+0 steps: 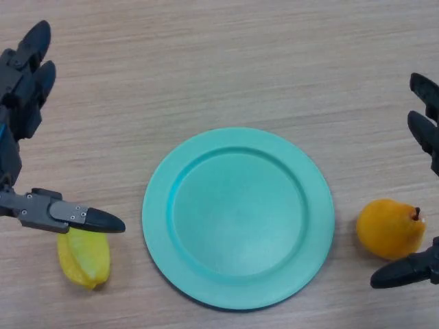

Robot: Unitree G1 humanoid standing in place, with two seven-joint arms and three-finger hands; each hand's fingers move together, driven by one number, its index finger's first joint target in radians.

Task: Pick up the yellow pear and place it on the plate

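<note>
Pale wood-grain laminate covers the worktop (226,62), and on it lies a round teal plate (238,218) with a raised rim, sitting a little below the middle of the head view and holding nothing. The yellow pear (389,228), more orange-yellow in tone and with a short dark stem pointing toward the right, rests on the worktop just to the right of the plate, apart from its rim. The right hand (426,130) comes in at the right edge: its fingers are straight and spread above the pear, and its thumb (405,271) reaches in below the fruit, so the pear lies in the open gap between them with nothing closed round it; whether the thumb touches the skin cannot be told. At the left edge the left hand (24,75) shows with its fingers likewise straight and relaxed, pointing up toward the far side of the worktop, while its thumb stretches out to the right, its tip lying over the top of a yellow star fruit (84,259). That ridged fruit sits on the worktop to the left of the plate, near its rim but not touching it.
</note>
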